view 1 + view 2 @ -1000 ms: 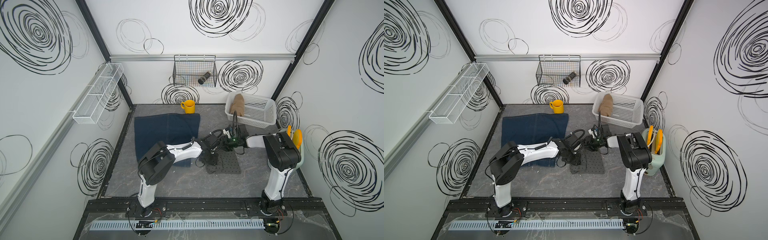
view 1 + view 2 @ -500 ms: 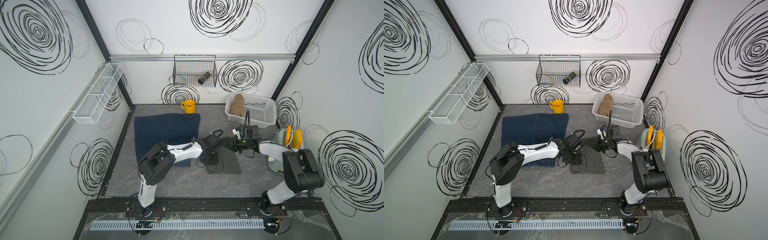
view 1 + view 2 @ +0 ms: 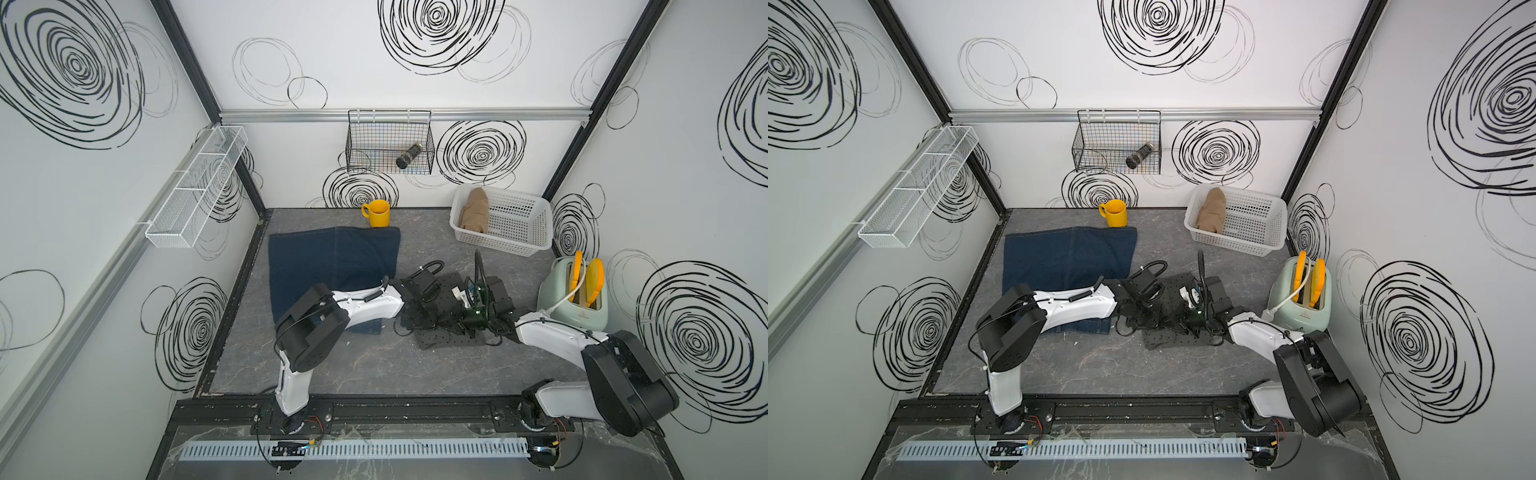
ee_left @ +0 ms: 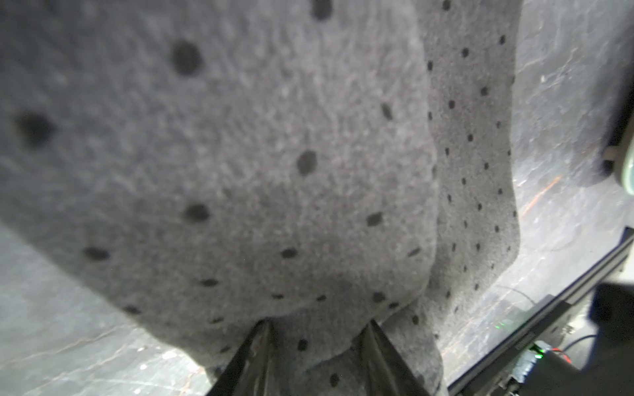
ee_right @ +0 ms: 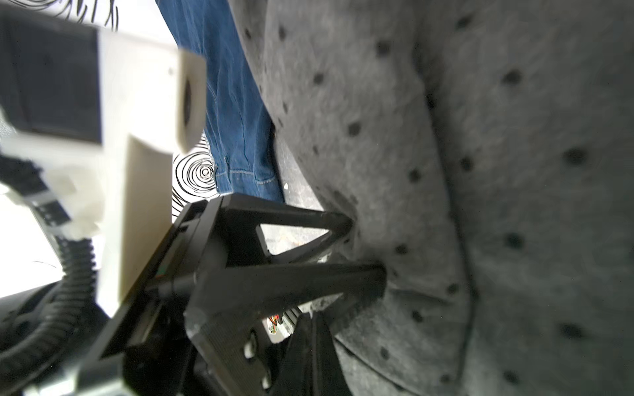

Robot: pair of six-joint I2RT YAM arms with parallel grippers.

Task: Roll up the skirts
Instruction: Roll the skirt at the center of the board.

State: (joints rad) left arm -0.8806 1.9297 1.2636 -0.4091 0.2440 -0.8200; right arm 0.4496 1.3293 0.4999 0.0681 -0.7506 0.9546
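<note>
Here, the grey dotted skirt (image 4: 274, 171) lies bunched mid-table (image 3: 374, 365), beside the denim skirt (image 3: 332, 257). The left gripper (image 4: 317, 325) is part open over the cloth; the right gripper (image 5: 308, 329) is pressed together at its edge. Uneven pulling could skew the roll.

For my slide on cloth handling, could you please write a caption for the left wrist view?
Left gripper part open over the dotted grey skirt on the table.
</note>
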